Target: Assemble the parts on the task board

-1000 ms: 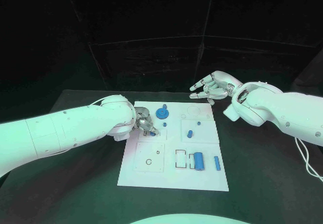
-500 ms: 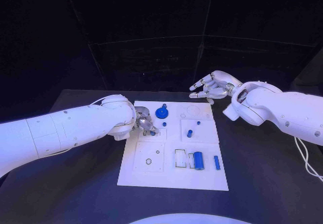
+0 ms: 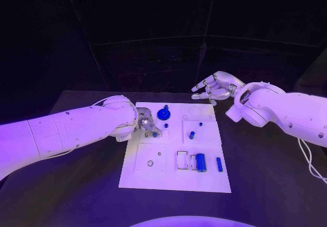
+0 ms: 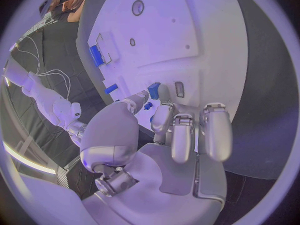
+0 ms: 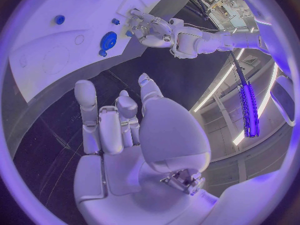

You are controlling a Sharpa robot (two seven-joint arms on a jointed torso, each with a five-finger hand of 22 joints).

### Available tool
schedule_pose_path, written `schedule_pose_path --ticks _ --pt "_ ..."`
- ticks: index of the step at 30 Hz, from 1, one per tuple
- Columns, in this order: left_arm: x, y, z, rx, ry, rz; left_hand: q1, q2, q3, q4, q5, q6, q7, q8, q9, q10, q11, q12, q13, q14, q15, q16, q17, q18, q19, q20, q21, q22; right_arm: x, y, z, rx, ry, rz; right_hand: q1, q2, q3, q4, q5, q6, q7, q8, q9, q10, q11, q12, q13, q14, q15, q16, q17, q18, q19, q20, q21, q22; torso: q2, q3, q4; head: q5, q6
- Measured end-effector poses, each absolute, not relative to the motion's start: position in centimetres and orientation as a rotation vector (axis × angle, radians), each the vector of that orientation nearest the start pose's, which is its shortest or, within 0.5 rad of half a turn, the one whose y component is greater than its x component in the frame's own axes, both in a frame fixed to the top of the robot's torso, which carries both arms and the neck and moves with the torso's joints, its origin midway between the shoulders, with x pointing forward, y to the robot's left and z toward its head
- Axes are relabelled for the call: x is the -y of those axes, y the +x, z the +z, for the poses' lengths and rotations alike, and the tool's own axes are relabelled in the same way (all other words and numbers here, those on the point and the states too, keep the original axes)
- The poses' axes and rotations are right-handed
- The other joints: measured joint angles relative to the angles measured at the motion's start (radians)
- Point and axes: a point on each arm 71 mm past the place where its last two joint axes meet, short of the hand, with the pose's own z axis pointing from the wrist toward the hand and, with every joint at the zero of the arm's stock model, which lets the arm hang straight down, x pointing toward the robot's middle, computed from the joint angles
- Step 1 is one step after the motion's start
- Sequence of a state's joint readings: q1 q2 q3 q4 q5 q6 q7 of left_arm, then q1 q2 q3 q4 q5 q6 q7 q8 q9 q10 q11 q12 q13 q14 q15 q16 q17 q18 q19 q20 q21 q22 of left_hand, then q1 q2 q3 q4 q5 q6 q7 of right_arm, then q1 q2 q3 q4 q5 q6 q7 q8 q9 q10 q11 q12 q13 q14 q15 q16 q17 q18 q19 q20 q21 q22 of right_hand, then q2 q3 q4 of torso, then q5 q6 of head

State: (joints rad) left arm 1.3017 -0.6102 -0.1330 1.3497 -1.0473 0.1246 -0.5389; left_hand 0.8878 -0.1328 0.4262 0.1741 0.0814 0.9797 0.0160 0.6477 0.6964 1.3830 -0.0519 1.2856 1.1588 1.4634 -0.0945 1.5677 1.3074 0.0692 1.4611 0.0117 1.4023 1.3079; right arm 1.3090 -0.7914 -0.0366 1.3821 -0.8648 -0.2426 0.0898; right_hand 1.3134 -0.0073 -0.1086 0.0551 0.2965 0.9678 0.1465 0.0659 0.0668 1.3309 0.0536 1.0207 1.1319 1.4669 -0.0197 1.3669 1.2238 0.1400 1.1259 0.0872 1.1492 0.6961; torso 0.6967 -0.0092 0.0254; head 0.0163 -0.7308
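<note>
The left silver many-fingered hand (image 3: pixel 146 124) is reaching over the left edge of the white rectangular task board (image 3: pixel 158 177), fingers drawn close together and pinching a small blue block-shaped part (image 4: pixel 154 87) at the fingertips, just above the board surface. The board is lying in the middle of the black table (image 3: pixel 75 189).

The right silver many-fingered hand (image 3: pixel 213 88) is hovering off the board's far right corner, fingers loosely spread and holding nothing.

A round blue disc part (image 3: pixel 163 114) is sitting near the board's far edge. A small blue peg (image 3: pixel 192 135) is standing towards the middle of the board. A large blue cylinder (image 3: pixel 201 162) and a slim blue bar (image 3: pixel 219 164) are lying side by side near the board's right edge, towards its near end.
</note>
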Motion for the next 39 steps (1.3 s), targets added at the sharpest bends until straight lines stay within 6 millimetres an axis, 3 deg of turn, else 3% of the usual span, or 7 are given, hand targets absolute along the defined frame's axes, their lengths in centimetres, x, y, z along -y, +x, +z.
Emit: schedule_pose_path --ticks 15,20,25,29,32,33,39 --pt "-15.8 50.8 -21.6 -2.306 -0.120 -0.382 0.019 0.018 -0.188 0.045 0.000 0.004 -0.004 -0.009 -0.001 0.004 0.003 0.000 -0.001 0.004 -0.004 0.000 0.000 0.000 0.000 0.000 0.000 -0.002 21.4 52.8 -13.9 -1.671 0.273 1.001 0.000 0.000 -0.003 -0.003 0.000 0.000 0.000 0.000 0.000 0.000 0.000 0.000 -0.003 0.000 0.000 -0.006 -0.003 0.000 0.000 0.000 -0.004 -0.004 -0.001 -0.0006 0.0011 0.000 0.001" --pt "-16.4 50.9 -20.7 -2.286 -0.134 -0.396 0.063 0.022 -0.243 0.054 0.000 -0.024 0.008 -0.022 -0.001 -0.048 0.008 -0.071 -0.092 0.004 -0.004 0.000 0.000 0.000 -0.006 -0.001 -0.045 -0.065 21.5 52.9 -13.9 -1.670 0.275 0.997 0.000 0.000 -0.003 -0.003 0.000 0.000 0.000 0.000 0.000 0.000 0.000 0.000 -0.003 0.000 0.000 -0.006 -0.003 0.000 0.000 0.000 -0.004 -0.004 -0.001 -0.0010 0.0011 -0.001 0.003" --pt "-16.7 51.5 -18.4 -2.246 -0.138 -0.429 0.115 0.039 -0.288 0.060 0.000 -0.076 0.028 -0.047 -0.011 -0.108 0.025 -0.143 -0.184 0.003 -0.003 0.000 0.000 0.000 -0.037 0.006 -0.108 -0.148 21.6 53.1 -14.0 -1.670 0.278 0.990 0.000 0.000 -0.006 0.000 0.000 0.000 0.000 0.000 0.000 0.000 0.000 0.000 -0.003 0.000 0.000 -0.006 -0.003 0.000 0.000 0.000 -0.004 -0.004 -0.001 -0.0006 0.0009 -0.002 0.007" --pt "-16.9 52.1 -16.9 -2.230 -0.131 -0.440 0.128 0.043 -0.318 0.073 0.000 -0.081 0.034 -0.056 -0.023 -0.118 0.029 -0.151 -0.204 0.004 0.004 0.000 0.000 0.000 -0.040 0.009 -0.121 -0.163 21.5 53.2 -14.0 -1.670 0.277 0.990 0.000 0.000 -0.007 0.001 0.000 0.000 0.000 0.000 0.000 0.000 0.000 0.000 -0.003 0.000 0.000 -0.006 -0.003 0.000 0.000 0.000 -0.004 -0.004 0.000 -0.0006 0.0002 -0.001 0.008" --pt "-17.2 52.9 -16.0 -2.230 -0.128 -0.428 0.142 0.049 -0.341 0.087 -0.021 -0.085 0.037 -0.059 -0.031 -0.122 0.032 -0.151 -0.211 0.004 0.004 0.000 0.000 0.004 -0.043 0.013 -0.128 -0.170 21.5 53.2 -14.0 -1.671 0.277 0.989 0.000 0.000 -0.008 0.003 0.000 0.000 0.000 0.000 0.000 0.000 0.000 0.000 -0.003 0.000 0.000 -0.006 -0.002 0.000 0.000 0.000 -0.004 -0.004 0.000 -0.0006 0.0001 -0.001 0.008" --pt "-17.3 53.1 -15.8 -2.233 -0.127 -0.422 0.142 0.049 -0.348 0.090 -0.027 -0.085 0.037 -0.059 -0.033 -0.122 0.032 -0.151 -0.212 0.001 0.006 0.000 0.000 0.015 -0.044 0.013 -0.128 -0.171 21.5 53.3 -14.0 -1.672 0.277 0.989 0.000 0.000 -0.008 0.003 0.000 0.000 0.000 0.000 0.000 0.000 0.000 0.000 -0.003 0.000 0.000 -0.006 -0.002 0.000 0.000 0.000 -0.004 -0.004 0.000 -0.0006 0.0001 -0.001 0.008" --pt "-18.0 55.0 -15.6 -2.277 -0.131 -0.360 0.161 0.060 -0.360 0.096 -0.027 -0.085 0.037 -0.063 -0.039 -0.122 0.032 -0.155 -0.215 0.000 0.007 0.000 0.000 0.016 -0.044 0.013 -0.128 -0.169 21.4 53.3 -14.0 -1.673 0.276 0.989 0.000 0.000 -0.008 0.003 0.000 0.000 0.000 0.000 0.000 0.000 0.000 0.000 -0.003 0.000 0.000 -0.006 -0.002 0.000 0.000 0.000 -0.004 -0.004 0.001 -0.0007 -0.0001 0.001 0.007"
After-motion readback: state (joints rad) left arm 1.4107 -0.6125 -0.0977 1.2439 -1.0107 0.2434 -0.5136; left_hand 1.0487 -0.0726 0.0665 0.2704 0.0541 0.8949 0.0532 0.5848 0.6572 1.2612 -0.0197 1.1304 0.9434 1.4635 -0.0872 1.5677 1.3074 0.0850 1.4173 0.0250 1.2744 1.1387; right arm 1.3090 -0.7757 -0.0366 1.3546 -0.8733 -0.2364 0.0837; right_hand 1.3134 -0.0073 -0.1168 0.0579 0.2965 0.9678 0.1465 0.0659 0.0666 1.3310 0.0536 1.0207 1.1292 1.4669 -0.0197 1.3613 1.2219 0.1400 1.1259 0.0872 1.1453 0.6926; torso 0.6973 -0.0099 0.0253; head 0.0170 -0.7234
